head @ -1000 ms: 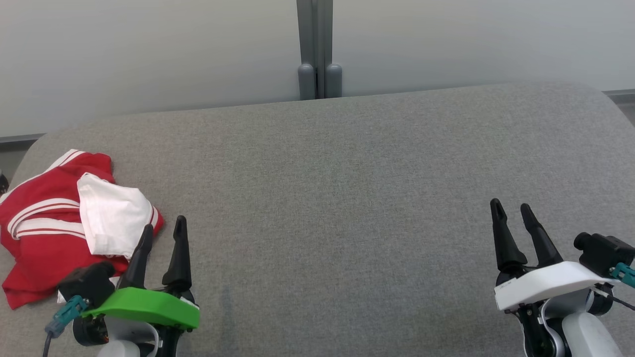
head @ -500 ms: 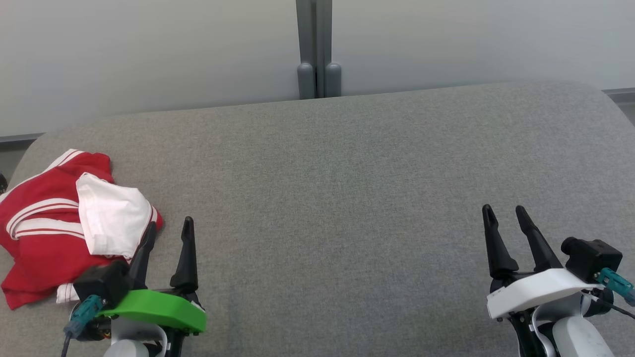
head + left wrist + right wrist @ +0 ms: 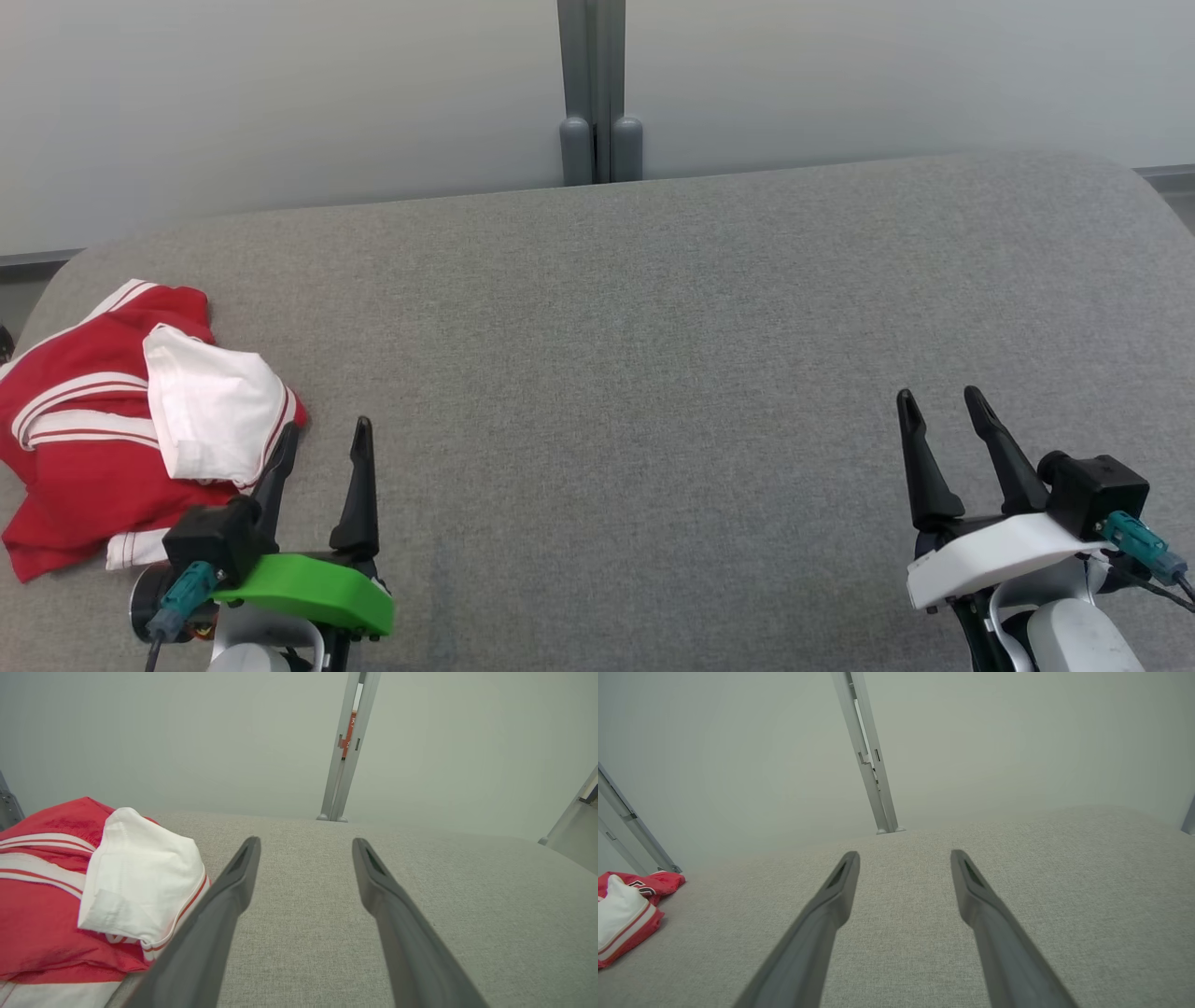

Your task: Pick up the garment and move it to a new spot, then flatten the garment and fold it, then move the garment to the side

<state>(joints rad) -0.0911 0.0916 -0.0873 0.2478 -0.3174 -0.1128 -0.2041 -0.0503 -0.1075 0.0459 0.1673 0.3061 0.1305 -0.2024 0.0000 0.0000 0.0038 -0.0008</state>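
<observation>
Crumpled at the frame's left on the grey desk, the soft, light garment looks best pinched at its raised white fold, with the left gripper open just beside it and the right gripper open, lower right.

Soft, even light, perhaps from overhead; shadows faint. Head view sharp; wrist views curve at the edges, their long dark fingers slightly blurred.
</observation>
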